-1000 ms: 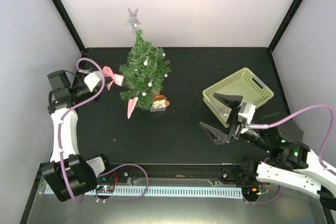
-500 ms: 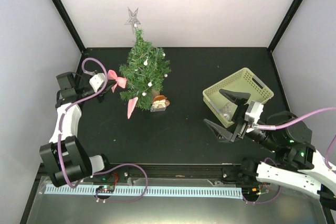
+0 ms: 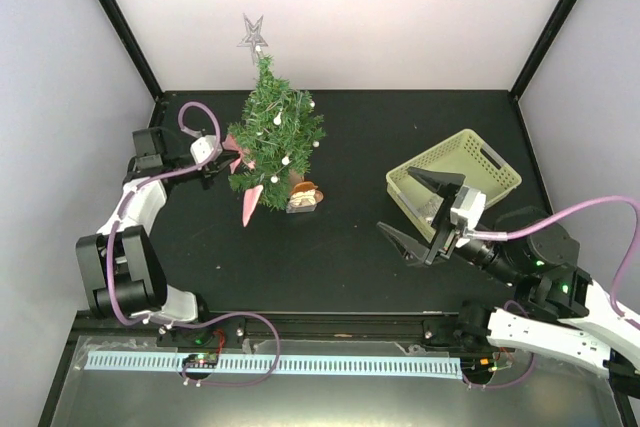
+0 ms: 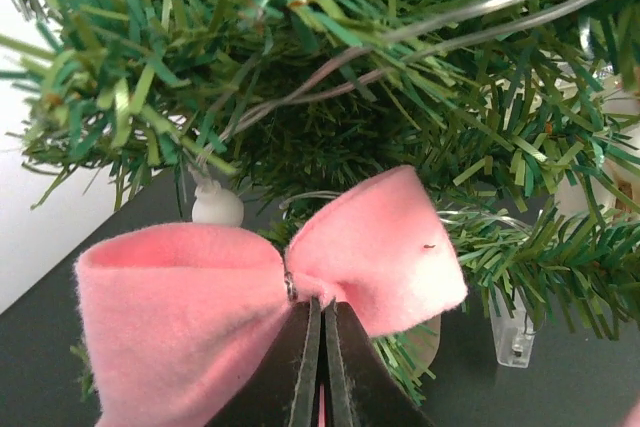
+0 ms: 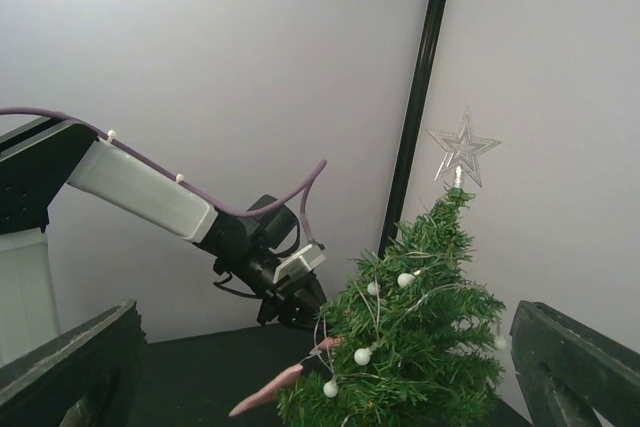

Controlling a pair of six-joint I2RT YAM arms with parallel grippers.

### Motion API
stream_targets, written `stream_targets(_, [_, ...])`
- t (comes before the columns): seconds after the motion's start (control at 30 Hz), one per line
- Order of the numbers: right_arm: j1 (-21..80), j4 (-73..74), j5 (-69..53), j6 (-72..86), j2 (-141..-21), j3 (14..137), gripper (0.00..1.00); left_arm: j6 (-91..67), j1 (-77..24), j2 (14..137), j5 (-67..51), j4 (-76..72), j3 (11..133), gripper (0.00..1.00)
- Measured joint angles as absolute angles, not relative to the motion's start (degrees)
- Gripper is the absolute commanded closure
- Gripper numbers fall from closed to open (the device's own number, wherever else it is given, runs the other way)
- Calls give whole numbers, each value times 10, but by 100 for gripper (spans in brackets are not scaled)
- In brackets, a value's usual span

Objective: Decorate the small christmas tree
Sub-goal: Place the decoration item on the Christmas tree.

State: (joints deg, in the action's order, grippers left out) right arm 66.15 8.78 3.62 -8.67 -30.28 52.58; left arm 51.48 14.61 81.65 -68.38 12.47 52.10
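We are looking down on the small christmas tree (image 3: 272, 132) standing at the far left of the black worktop (image 3: 345, 247). The left fingers (image 4: 305, 357) are pinching a pink felt bow (image 4: 375, 247) against its branches. The right fingers (image 3: 425, 185) are hovering spread wide, gripping nothing, beside a green basket (image 3: 490, 162).

Our left arm (image 3: 122, 219) and right arm (image 3: 560, 335) wear white shells over black joints, rising from black bases at the bench's (image 3: 350, 147) near edge. A mauve cable (image 3: 196, 111) loops along each. The left gripper (image 3: 226, 158) has slim black fingers (image 4: 300, 377), and the right gripper (image 3: 417, 213) has broad black wedges. Green lights (image 3: 563, 288) glow on the right arm.
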Motion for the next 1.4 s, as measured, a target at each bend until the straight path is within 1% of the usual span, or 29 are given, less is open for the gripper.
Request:
stream_targets(0.4, [662,74,41,-73,-320,524,0,544,120,849,-684,137,569,98])
stream_targets(0.63, [662,69,44,-67,-320,522,0,542,103,864,-682,134,572,98])
stream_targets(0.73, [662,69,45,-65,-319,522,0,537,100,864,-678,124,572,93])
stream_targets(0.83, [662,68,47,-63,-317,521,0,528,100,864,-673,115,572,84])
stream_targets(1.03, [662,66,53,-58,-312,511,0,523,100,864,-668,111,570,74])
stream_targets(1.13, [662,66,56,-56,-307,506,0,525,100,864,-668,112,569,72])
stream_targets(1.4, [662,66,63,-55,-296,505,0,527,99,858,-668,123,564,70])
